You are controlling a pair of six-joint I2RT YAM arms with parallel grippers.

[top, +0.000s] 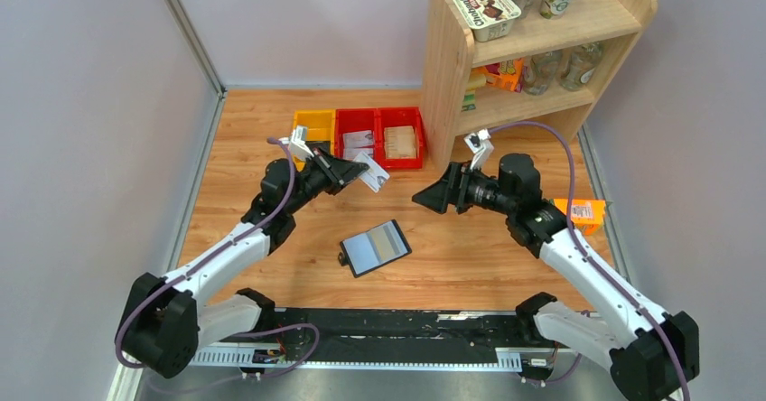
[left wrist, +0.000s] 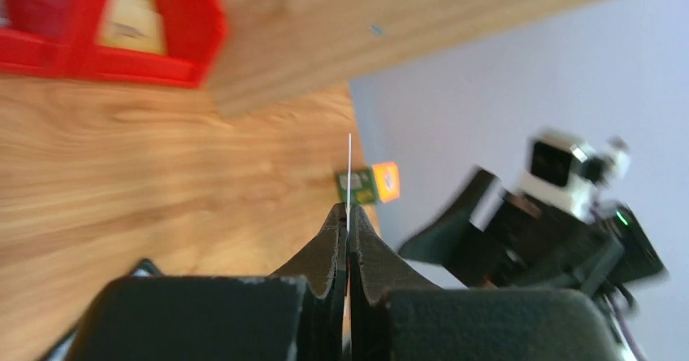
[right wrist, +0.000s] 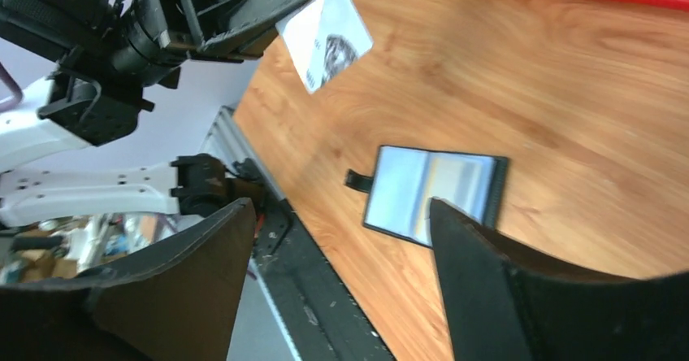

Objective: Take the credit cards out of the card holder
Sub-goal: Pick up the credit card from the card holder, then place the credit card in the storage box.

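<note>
The left gripper (top: 359, 172) is pressed together on a white printed card (top: 376, 178). Its arm reaches from the near left toward the far middle, with the wrist raised above the surface (top: 237, 139). The right gripper (top: 426, 198) is spread with nothing between its fingers. Its arm comes in from the near right, fingers pointing left toward the other gripper. The card shows a dark graphic, but its writing is too blurred to read. The card holder (top: 374, 247) lies open and flat on the surface with its grey-blue lining up. It sits nearer than both grippers and between them, touching neither.
</note>
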